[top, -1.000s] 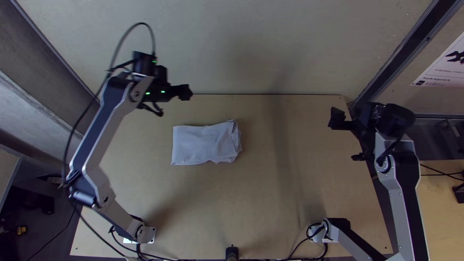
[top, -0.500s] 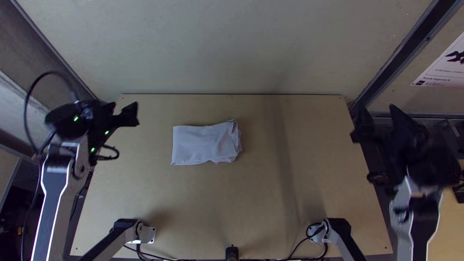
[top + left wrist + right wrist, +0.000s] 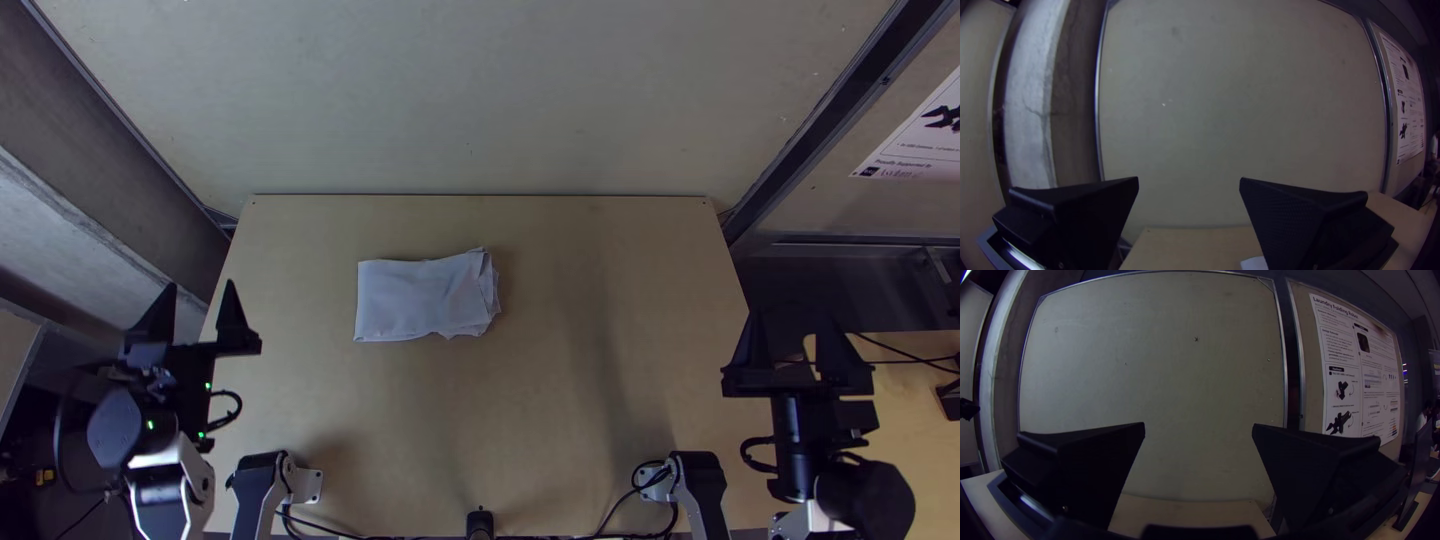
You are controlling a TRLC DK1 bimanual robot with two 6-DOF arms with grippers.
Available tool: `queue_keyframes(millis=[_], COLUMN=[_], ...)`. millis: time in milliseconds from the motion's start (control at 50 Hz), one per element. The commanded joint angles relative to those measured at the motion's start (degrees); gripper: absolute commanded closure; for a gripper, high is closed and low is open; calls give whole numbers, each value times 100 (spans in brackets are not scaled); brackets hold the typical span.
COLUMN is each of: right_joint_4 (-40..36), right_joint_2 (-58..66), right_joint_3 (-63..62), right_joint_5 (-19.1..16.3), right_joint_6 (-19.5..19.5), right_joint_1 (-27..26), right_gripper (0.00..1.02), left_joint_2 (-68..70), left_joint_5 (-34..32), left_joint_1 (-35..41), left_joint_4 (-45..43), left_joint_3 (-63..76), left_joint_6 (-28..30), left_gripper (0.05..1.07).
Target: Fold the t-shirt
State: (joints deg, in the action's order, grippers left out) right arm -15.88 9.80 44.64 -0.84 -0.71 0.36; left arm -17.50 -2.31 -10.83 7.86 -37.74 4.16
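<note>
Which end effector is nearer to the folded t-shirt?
Left. The left end effector is by the left edge of the table, a modest gap from the t-shirt; the right end effector is by the right edge, across a clearly wider gap.

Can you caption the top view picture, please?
Folded pale T-shirt on a light wooden table, black left gripper and black right gripper open.
</note>
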Motion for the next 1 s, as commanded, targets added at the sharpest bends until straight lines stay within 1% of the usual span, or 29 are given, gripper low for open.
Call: queue_keyframes(millis=[0,60,160,220,380,480,600,660,720,800,860,920,980], right_joint_4=[23,59,305,542,1491,2089,2326,2344,2432,2432,2054,1693,1526], right_joint_2=[-286,-427,-523,-550,-787,-1015,-1015,-1015,-1015,-1015,-1015,-1015,-1007], right_joint_3=[-298,-509,-905,-1168,-2188,-2979,-3585,-3867,-4148,-4455,-4455,-4447,-4420], right_joint_5=[40,40,40,40,49,40,49,49,49,40,49,49,75], right_joint_6=[1,124,308,317,300,264,273,282,308,335,467,458,387], right_joint_1=[61,78,96,96,96,131,272,315,307,280,289,254,219], right_gripper=[4,4,4,4,4,4,4,4,4,4,4,4,4], left_joint_2=[528,765,1108,1293,1547,1767,1767,1767,1767,1767,1767,1767,1758], left_joint_5=[-7,-7,-68,-86,-112,-130,-130,-121,-130,-130,-130,-130,-130], left_joint_1=[-77,-68,-51,-33,46,134,151,151,125,125,90,160,301], left_joint_4=[-320,-355,-654,-962,-1331,-1893,-1972,-1999,-2245,-2210,-2043,-1726,-1322], left_joint_3=[583,847,1321,1603,2218,2816,3185,3378,3615,3791,3791,3791,3791], left_joint_6=[208,234,304,357,427,506,559,586,656,630,471,419,357], left_gripper=[10,10,10,10,10,10,10,10,10,10,10,10,10])
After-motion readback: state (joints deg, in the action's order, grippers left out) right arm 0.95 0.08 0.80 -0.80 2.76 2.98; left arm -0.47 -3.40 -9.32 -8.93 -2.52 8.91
